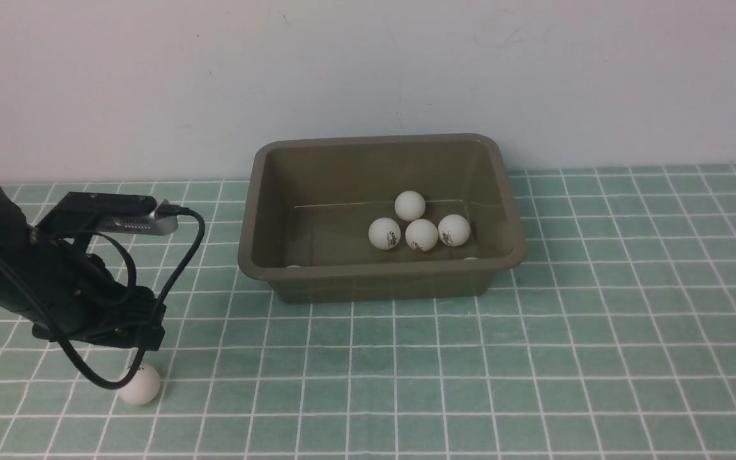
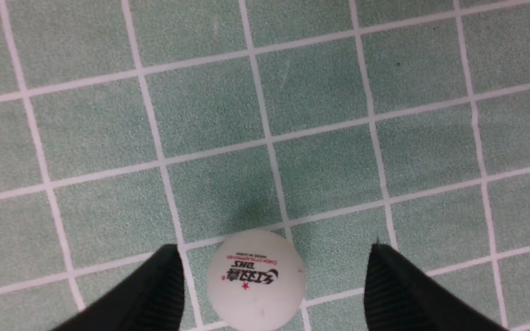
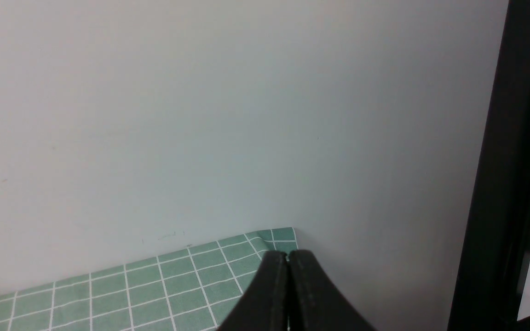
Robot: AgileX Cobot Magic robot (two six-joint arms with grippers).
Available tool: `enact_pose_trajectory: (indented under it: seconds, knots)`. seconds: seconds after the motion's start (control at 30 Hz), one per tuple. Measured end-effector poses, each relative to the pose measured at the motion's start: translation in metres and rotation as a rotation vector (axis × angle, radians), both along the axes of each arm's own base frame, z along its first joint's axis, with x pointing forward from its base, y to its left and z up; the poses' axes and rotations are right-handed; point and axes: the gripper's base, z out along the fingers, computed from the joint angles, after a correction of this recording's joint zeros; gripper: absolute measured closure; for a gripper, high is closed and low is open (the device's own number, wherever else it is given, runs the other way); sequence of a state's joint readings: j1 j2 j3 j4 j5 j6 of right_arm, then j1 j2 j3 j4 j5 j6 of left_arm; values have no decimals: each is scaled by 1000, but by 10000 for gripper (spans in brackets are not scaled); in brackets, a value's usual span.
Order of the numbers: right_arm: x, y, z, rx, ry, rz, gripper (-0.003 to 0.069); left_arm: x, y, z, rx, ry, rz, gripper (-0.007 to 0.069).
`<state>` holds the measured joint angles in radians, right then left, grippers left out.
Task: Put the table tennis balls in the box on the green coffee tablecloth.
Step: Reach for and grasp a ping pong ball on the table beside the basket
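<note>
The olive-brown box [image 1: 381, 275] stands on the green checked tablecloth [image 1: 534, 358] near the back wall. Several white table tennis balls [image 1: 420, 234] lie inside it, and two more just peek over its near rim. One ball [image 1: 140, 385] lies on the cloth at the front left. My left gripper [image 1: 142, 358] hangs just above it, open. In the left wrist view the ball [image 2: 256, 280] sits between the two black fingertips [image 2: 384, 276] of the gripper [image 2: 275, 257], closer to one, touching neither. My right gripper [image 3: 287, 257] is shut and empty, facing the wall; it is out of the front view.
The white wall [image 1: 368, 76] rises just behind the box. The left arm's black cable [image 1: 176, 275] loops down beside the ball. In the right wrist view a dark vertical frame [image 3: 513, 184] stands past the cloth's corner [image 3: 283, 234].
</note>
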<state>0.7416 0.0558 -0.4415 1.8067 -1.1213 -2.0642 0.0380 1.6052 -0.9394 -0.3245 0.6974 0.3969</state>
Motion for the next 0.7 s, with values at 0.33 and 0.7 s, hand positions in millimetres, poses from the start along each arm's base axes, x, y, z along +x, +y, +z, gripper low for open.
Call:
enact_pose_trajectory:
  seconds: [0.33,0.7]
  knots:
    - [0,0,0,0,0,0,675,9,1,-32,-2,88,5,111]
    - [0,0,0,0,-1,2,675,11,0,-54,-27,184,83,277]
